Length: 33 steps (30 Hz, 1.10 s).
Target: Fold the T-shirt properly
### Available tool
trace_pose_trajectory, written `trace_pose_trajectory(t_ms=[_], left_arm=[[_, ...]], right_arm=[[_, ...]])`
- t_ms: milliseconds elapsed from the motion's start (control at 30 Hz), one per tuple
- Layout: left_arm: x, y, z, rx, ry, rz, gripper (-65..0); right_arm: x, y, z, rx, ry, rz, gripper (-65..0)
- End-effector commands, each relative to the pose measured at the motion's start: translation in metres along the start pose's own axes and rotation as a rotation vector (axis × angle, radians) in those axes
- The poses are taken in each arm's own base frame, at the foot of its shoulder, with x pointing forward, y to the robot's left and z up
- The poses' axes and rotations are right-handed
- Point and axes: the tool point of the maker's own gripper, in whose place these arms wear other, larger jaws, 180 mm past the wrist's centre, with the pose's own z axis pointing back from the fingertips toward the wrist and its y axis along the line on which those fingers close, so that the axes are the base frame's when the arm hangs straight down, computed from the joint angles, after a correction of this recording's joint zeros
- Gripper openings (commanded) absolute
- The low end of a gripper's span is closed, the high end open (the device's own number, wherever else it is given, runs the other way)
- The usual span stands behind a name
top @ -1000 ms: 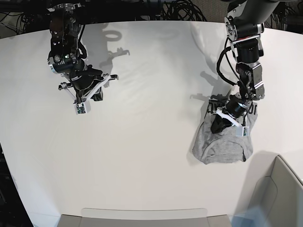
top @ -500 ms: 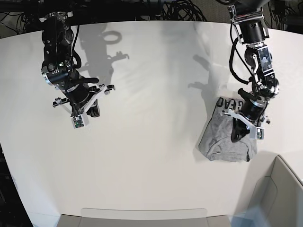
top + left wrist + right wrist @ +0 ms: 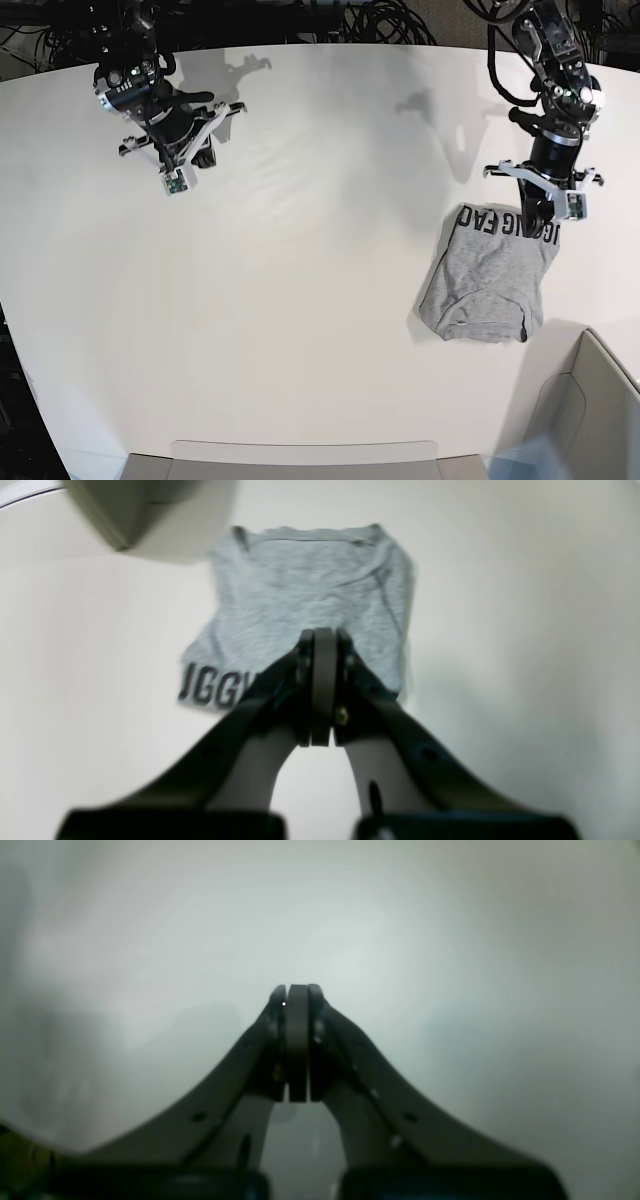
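The heather-grey T-shirt (image 3: 488, 280) lies folded into a small packet on the white table at the right, with black lettering along its far edge. In the left wrist view the T-shirt (image 3: 310, 590) lies flat beyond the fingers. My left gripper (image 3: 541, 217) (image 3: 322, 640) is shut and empty, hovering over the lettered edge, apart from the cloth. My right gripper (image 3: 203, 158) (image 3: 297, 992) is shut and empty over bare table at the far left.
A grey bin (image 3: 590, 410) stands at the front right corner, just in front of the shirt; its corner shows in the left wrist view (image 3: 150, 515). A grey tray edge (image 3: 300, 455) runs along the front. Cables (image 3: 380, 20) lie behind the table.
My left gripper has lifted off the shirt and risen back toward its far edge; the shirt stays folded. My right arm has drawn back and up toward the far left.
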Motion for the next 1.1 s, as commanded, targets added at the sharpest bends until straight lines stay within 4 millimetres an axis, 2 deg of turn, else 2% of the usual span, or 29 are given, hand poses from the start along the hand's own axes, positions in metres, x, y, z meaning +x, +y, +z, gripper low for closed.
trace_pose_trajectory(t_ms=[0,233,400,533,733,900,1067], left_arm=[[0.005,0.000,0.006,0.002,-0.014,-0.010,-65.0],[-0.056,0.003,0.041,0.011,0.210,-0.022,-65.0],[-0.089,-0.003,0.083,0.007,0.331,-0.041,-65.0],[-0.122,-0.007,0.117,0.007,0.447,-0.023,-65.0],[-0.153,-0.006,0.155,0.011,0.573,-0.021,-65.0],[-0.170,0.009,0.176,0.053,0.642,-0.013,-65.0],[-0.192,0.015,0.191,0.072,0.708,0.018,-65.0]], right_arm=[[0.001,0.001,0.004,0.004,-0.017,0.000,-65.0],[-0.066,0.024,0.017,0.046,0.142,-0.057,-65.0],[-0.119,0.043,0.035,0.082,0.275,-0.089,-65.0],[-0.149,0.052,0.051,0.095,0.357,-0.110,-65.0],[-0.186,0.068,0.074,0.124,0.462,-0.134,-65.0],[-0.201,0.073,0.085,0.130,0.507,-0.145,-65.0],[-0.216,0.077,0.091,0.138,0.552,-0.154,-65.0]])
